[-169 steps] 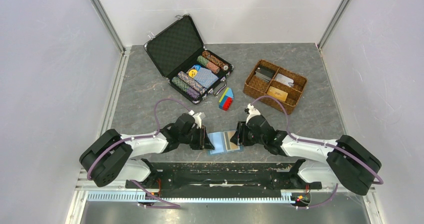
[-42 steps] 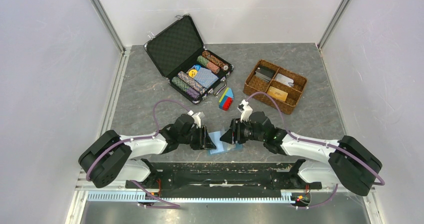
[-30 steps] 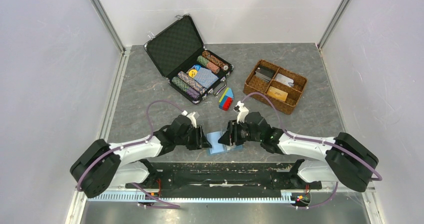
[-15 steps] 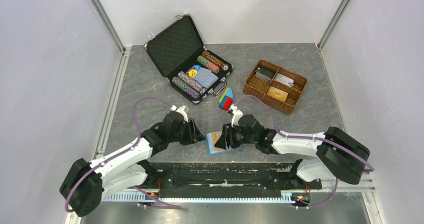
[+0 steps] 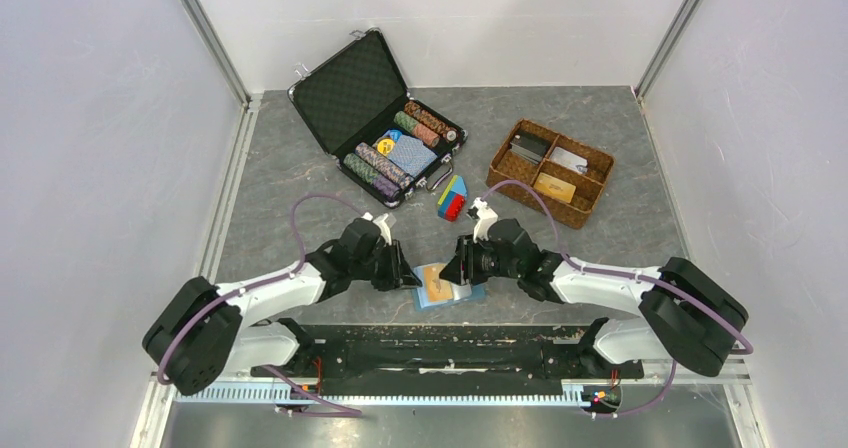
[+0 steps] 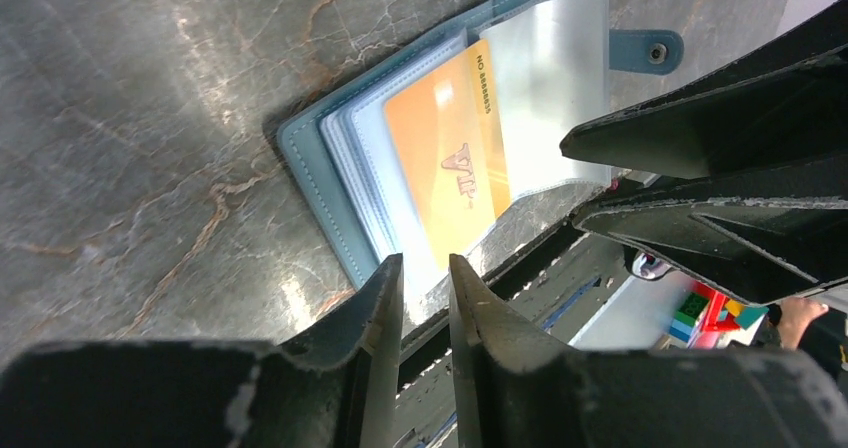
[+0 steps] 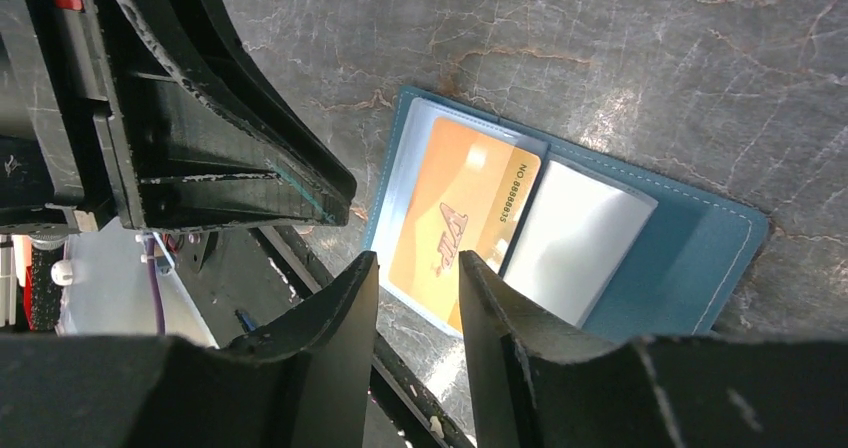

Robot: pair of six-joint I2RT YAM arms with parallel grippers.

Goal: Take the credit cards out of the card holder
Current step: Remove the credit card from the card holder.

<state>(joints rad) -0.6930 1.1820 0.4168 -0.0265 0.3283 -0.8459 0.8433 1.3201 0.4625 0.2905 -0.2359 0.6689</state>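
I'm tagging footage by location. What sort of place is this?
Likely a robot lab test cell: white panel walls box in a grey tabletop, the left arm and right arm are bolted at its near edge, and props, a poker chip case and wicker tray, sit on it.

Both arms are showing white shells between bulky black joints: the left arm [image 5: 268,290] at seven o'clock, the right arm [image 5: 600,286] at five. A purple cable [image 5: 293,223] is looping along each one. The left gripper [image 6: 425,263] and right gripper [image 7: 418,260] are wearing black fingers [image 6: 350,368], scuffed grey along their edges.
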